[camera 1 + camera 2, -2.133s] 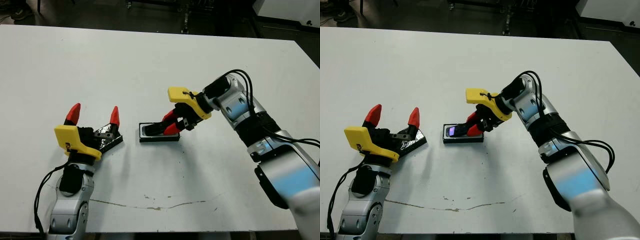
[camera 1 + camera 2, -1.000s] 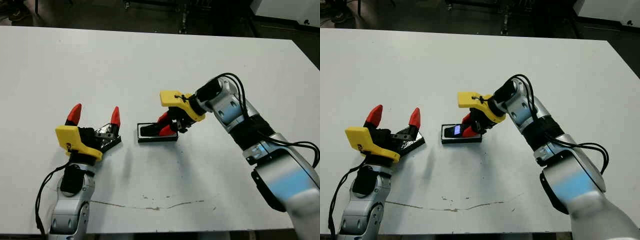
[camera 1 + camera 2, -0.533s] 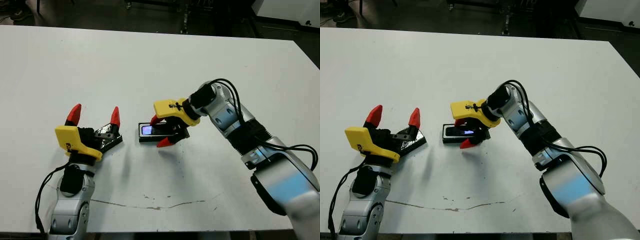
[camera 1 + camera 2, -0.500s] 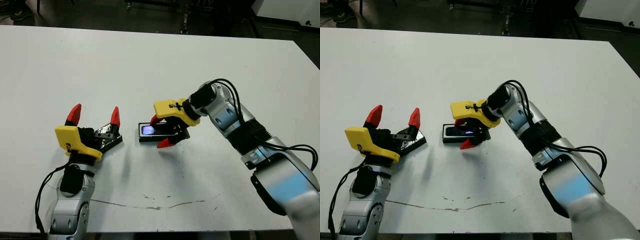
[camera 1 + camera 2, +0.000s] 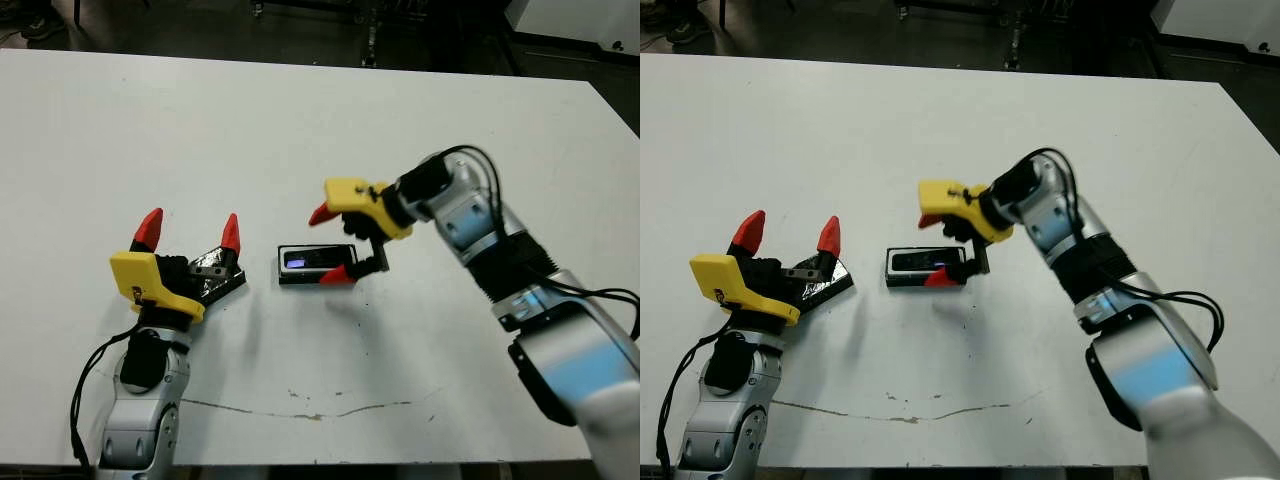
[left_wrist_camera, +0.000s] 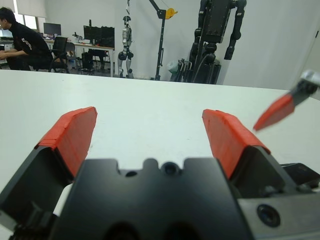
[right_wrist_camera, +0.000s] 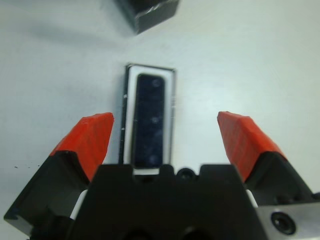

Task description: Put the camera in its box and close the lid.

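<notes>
The box (image 5: 316, 266), a shallow black tray lined white, lies on the table at centre. The camera (image 5: 303, 262) rests flat inside it, showing a bluish glint. In the right wrist view the camera (image 7: 149, 120) fills the box (image 7: 172, 107) lengthwise. My right gripper (image 5: 331, 243) hovers open just above the box's right end, touching neither box nor camera. The lid (image 5: 221, 282), a glossy black panel, lies left of the box, partly under my left gripper (image 5: 190, 228). That gripper is open with nothing between its fingers.
The white table (image 5: 300, 130) stretches wide behind and to the right. A thin dark scuff line (image 5: 300, 412) runs near the front edge. In the left wrist view, a seated person (image 6: 20, 40) and robot stands (image 6: 215, 35) show beyond the table.
My right gripper, shut on the camera in the box a second ago, has opened but barely moved. The camera stays in the box. The left arm has not moved.
</notes>
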Robot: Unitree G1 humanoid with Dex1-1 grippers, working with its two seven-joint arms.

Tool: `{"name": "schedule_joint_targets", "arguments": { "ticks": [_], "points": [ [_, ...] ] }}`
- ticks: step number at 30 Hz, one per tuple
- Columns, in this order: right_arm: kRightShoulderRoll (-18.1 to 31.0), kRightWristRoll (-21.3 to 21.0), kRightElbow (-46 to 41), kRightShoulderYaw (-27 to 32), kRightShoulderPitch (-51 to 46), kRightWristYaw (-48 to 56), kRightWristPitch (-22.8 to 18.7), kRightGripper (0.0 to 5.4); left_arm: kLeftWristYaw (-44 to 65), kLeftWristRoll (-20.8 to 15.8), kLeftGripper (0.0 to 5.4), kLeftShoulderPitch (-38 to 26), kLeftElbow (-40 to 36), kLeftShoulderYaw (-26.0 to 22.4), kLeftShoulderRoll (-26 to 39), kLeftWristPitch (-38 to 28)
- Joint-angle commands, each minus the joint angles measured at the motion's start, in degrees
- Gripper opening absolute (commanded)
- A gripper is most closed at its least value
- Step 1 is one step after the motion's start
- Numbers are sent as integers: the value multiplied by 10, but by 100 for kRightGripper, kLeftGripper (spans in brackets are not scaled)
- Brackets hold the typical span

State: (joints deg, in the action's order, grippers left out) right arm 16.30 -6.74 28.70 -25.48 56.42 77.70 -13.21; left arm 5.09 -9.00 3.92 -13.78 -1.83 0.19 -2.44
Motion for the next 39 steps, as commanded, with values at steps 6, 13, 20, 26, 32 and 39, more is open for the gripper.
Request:
{"name": "schedule_joint_targets", "arguments": {
  "ticks": [6, 13, 20, 26, 32, 39],
  "points": [
    [44, 38, -80, 40, 7, 3, -72, 539, 1, -2, 540, 3, 6, -1, 0, -2],
    [57, 89, -193, 121, -25, -83, -157, 539, 1, 1, 540, 3, 2, -1, 2, 4],
    [18, 101, -340, 197, -164, -289, -152, 444, 0, 0, 540, 1, 3, -3, 1, 4],
    [0, 72, -343, 180, -256, -391, -23, 344, 1, 2, 540, 0, 2, -3, 2, 3],
    [-2, 47, -354, 157, -300, -435, 31, 251, -2, 6, 540, 1, 0, -3, 3, 6],
    [3, 25, -371, 136, -328, -456, 37, 135, -5, 12, 540, 2, 2, -2, 2, 2]
  ]
}}
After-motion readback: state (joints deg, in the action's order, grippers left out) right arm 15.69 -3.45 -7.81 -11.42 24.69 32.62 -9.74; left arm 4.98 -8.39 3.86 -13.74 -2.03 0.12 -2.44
